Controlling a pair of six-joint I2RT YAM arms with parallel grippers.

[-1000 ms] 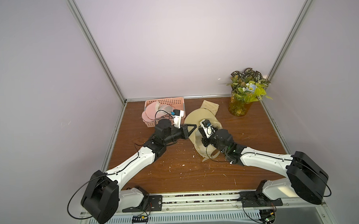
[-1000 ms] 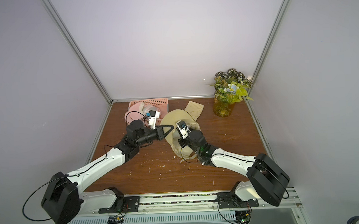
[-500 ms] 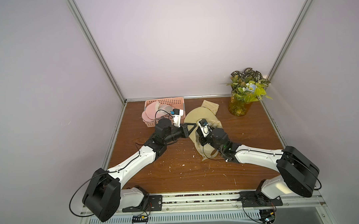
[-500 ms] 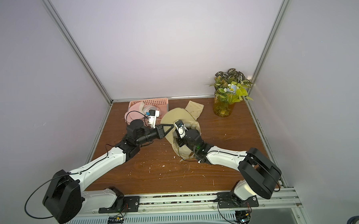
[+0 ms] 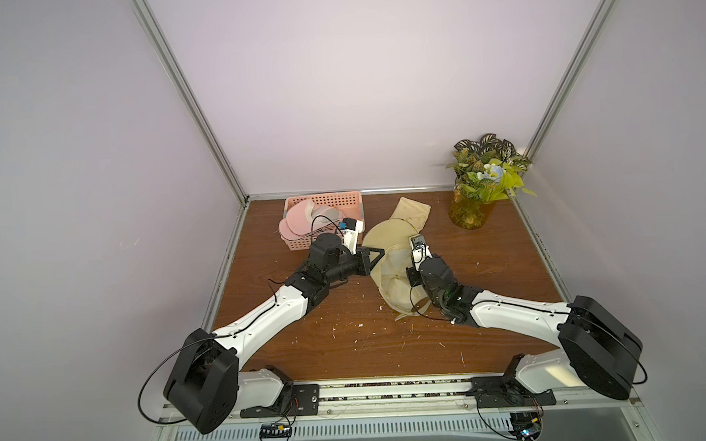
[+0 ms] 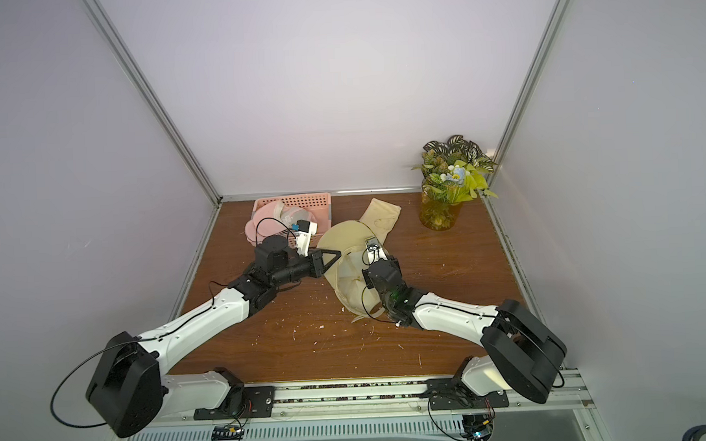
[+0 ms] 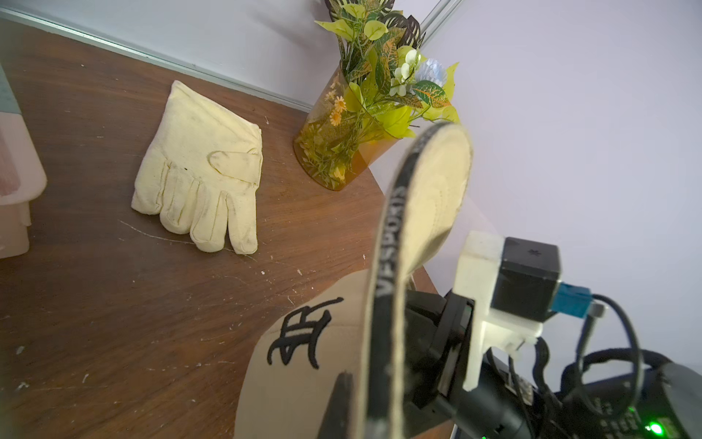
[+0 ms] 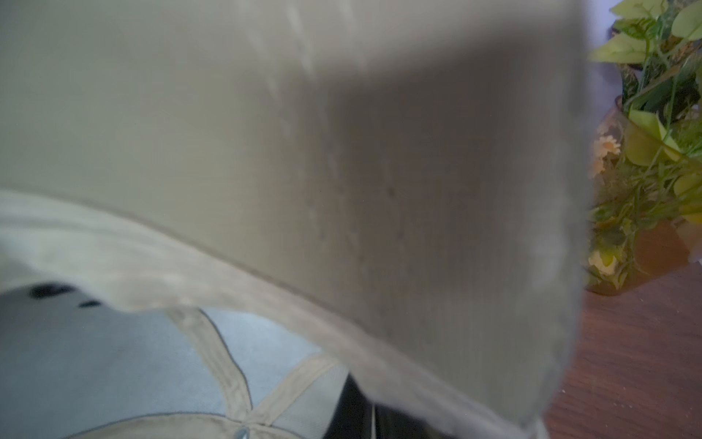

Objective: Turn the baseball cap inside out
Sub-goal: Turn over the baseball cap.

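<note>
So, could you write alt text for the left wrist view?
A beige baseball cap with black embroidery fills the foreground, its brim upright; behind lie a cream work glove and a vase of flowers on a wooden table.

Enclosure: plain pale lilac walls (image 5: 337, 87) at back and both sides, joined by slanting aluminium corner posts (image 5: 190, 97). Dark wood-grain tabletop (image 5: 488, 264), scratched, flecked with white debris. Metal rail (image 5: 391, 392) along near edge. Light even, shadows soft. Amber vase (image 5: 468, 216) of foliage in far right corner.
</note>
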